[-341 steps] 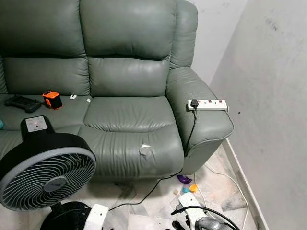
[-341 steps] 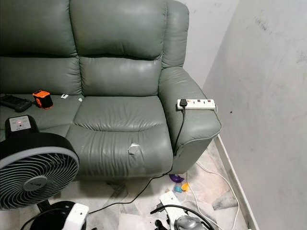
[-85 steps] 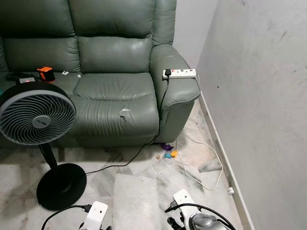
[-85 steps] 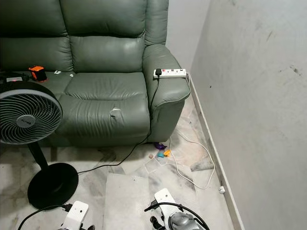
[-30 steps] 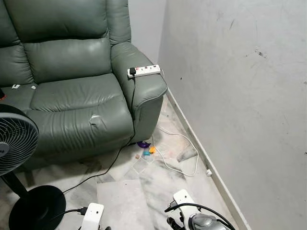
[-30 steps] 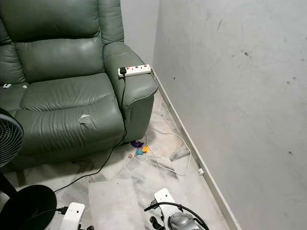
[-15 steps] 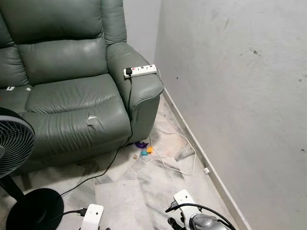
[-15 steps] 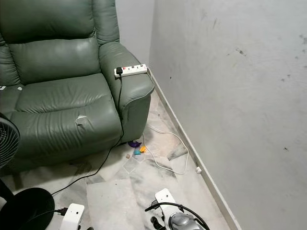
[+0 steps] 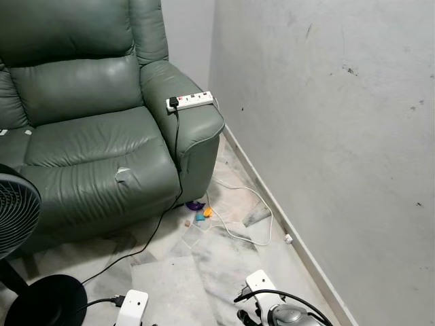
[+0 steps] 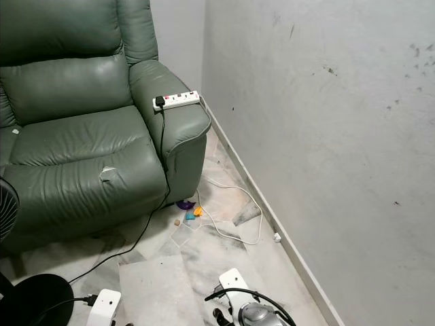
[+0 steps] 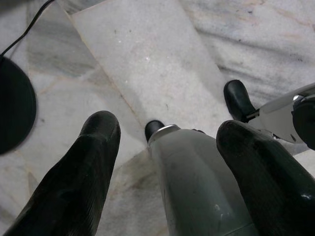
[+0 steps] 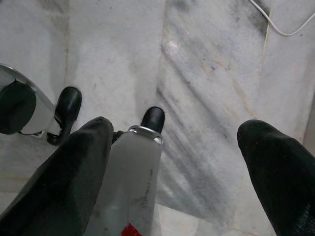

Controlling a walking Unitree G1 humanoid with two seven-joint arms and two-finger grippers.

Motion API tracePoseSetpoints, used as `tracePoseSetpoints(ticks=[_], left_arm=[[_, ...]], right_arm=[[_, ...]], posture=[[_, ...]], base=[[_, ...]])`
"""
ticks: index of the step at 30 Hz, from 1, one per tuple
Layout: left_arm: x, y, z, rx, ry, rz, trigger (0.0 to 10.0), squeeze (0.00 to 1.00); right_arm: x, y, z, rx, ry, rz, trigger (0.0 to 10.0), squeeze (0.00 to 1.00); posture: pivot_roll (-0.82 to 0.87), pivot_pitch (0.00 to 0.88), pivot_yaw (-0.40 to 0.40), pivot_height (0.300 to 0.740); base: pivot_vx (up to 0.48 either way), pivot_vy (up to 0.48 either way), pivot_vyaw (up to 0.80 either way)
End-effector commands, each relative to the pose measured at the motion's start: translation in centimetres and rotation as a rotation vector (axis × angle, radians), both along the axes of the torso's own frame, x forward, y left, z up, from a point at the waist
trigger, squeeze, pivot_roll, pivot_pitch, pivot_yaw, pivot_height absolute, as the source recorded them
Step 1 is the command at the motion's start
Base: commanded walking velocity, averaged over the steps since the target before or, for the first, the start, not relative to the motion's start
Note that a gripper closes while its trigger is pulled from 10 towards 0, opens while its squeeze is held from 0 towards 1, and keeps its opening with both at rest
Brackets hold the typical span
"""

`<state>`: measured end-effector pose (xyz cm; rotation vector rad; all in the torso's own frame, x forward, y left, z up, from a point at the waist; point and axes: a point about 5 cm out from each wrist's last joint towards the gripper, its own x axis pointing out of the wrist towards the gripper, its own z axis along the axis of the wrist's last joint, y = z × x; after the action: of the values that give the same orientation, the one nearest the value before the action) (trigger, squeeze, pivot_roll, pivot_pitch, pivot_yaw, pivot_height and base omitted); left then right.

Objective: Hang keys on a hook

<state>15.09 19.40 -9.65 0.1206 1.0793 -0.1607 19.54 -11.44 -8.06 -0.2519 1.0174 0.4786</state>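
Both arms hang low over the marble floor (image 9: pixel 217 258). My left gripper (image 11: pixel 168 129) is open, its two black fingers (image 11: pixel 83 177) wide apart with nothing held; my own grey leg (image 11: pixel 197 187) lies beyond the gap. My right gripper (image 12: pixel 177 129) is also open and holds nothing, its fingers (image 12: pixel 275 167) spread above the floor tiles. In the eye views the left wrist (image 9: pixel 131 307) and right wrist (image 9: pixel 272 309) show at the bottom edge. A bare grey wall (image 9: pixel 326 115) rises on the right.
A green leather sofa (image 9: pixel 88 136) stands ahead on the left, with a white power strip (image 9: pixel 190 100) on its armrest. A black fan (image 9: pixel 17 224) with its round base (image 9: pixel 41 302) is at the near left. A white cable (image 9: pixel 251 217) and small coloured bits (image 9: pixel 200 212) lie by the skirting.
The camera has turned right: sofa and fan have slid left in the picture and more wall shows. Both arms still hang at the bottom edge as before.
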Motion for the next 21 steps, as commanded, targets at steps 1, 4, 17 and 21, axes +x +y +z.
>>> tracePoseSetpoints(ticks=[1,4,17,21], left_arm=[[-0.26,-0.20,-0.13,-0.002,0.010,-0.009,10.0,0.00],[-0.26,-0.20,-0.13,-0.001,0.012,-0.012,10.0,0.00],[-0.21,-0.13,-0.11,0.002,0.015,-0.014,10.0,0.00],[-0.20,-0.10,-0.11,0.002,0.017,-0.013,10.0,0.00]], right_arm=[[-0.27,-0.19,-0.16,-0.007,0.013,-0.012,10.0,0.00],[-0.27,-0.18,-0.16,-0.006,0.013,-0.013,10.0,0.00],[-0.17,-0.10,-0.10,-0.003,0.009,-0.006,10.0,0.00],[-0.14,-0.07,-0.09,-0.003,0.010,-0.006,10.0,0.00]], posture=[[0.06,0.068,-0.075,0.740],[0.06,0.067,-0.074,0.740],[0.06,0.070,-0.074,0.740],[0.06,0.072,-0.072,0.740]], base=[[0.000,0.000,-0.77],[0.000,0.000,-0.77],[0.000,0.000,-0.77],[0.000,0.000,-0.77]])
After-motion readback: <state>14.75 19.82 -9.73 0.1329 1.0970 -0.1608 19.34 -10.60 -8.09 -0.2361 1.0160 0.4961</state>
